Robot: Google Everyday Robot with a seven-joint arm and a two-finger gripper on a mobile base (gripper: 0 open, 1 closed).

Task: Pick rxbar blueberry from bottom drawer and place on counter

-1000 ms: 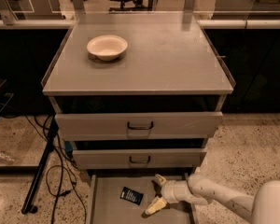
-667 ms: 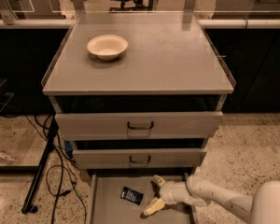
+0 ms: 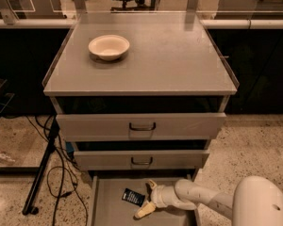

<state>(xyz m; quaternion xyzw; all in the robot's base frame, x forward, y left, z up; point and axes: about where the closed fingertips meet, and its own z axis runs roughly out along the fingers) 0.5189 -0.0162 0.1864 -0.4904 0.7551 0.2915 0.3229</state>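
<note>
The arm point(image 3: 203, 200) reaches in from the lower right, its white shoulder at the frame's corner. The gripper point(image 3: 148, 199) sits low over the open bottom drawer point(image 3: 111, 212), right of the drawer's middle. Its fingers stand apart, one pointing up toward the cabinet and the other point(image 3: 144, 212) angled down toward the near edge, with nothing held between them.

The rxbar point(image 3: 133, 197) lies flat on the drawer floor just left of the gripper, at the mouth of the spread fingers. It may be touching the lower finger, but the view is too dim there to be sure.

Above the bottom drawer, the middle drawer point(image 3: 141, 159) and the top drawer point(image 3: 141, 125) are both pulled out a little, each with a dark handle. Black cables point(image 3: 54, 173) trail on the speckled floor to the left of the cabinet.

Farther back, the counter point(image 3: 174, 60) carries a pale bowl point(image 3: 109, 46), upright near its back left corner.
</note>
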